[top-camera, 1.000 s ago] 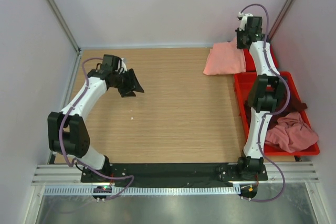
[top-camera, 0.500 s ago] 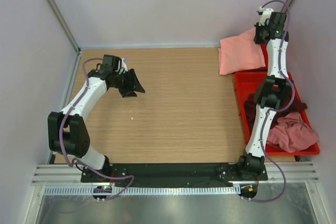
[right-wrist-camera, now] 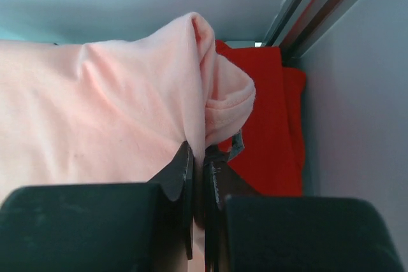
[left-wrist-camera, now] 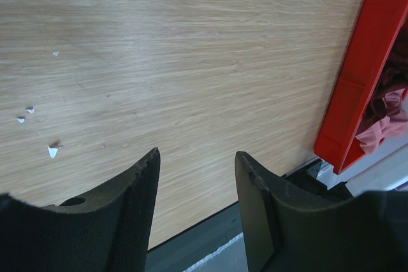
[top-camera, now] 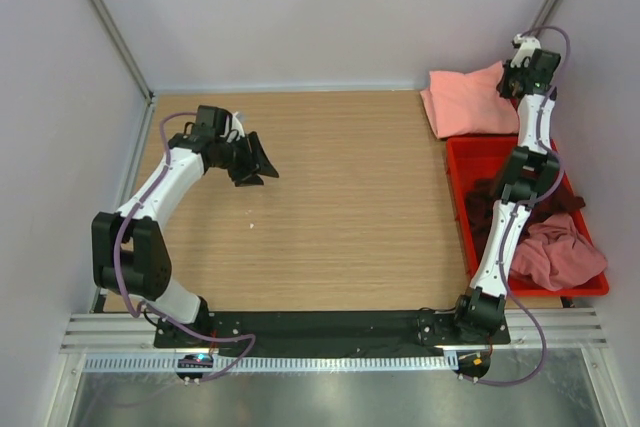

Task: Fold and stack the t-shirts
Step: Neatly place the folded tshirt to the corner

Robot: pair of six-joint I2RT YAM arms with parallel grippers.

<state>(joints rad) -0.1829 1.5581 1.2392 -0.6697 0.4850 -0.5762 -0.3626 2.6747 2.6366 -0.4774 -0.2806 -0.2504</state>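
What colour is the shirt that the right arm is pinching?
The t-shirt is plain salmon-pink, no pattern; clearest in the right wrist view.

The salmon-pink soft cloth t-shirt (right-wrist-camera: 95, 106) looks matt and fleecy — the pale wood-grain tabletop (left-wrist-camera: 191, 49) smooth, the rigid red plastic bin (left-wrist-camera: 364, 65) faintly glossy.

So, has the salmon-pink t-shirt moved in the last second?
Yes. The salmon-pink t-shirt, pinched by the right gripper, has moved right and slightly toward the back wall; it is now just behind the red bin's far left corner.
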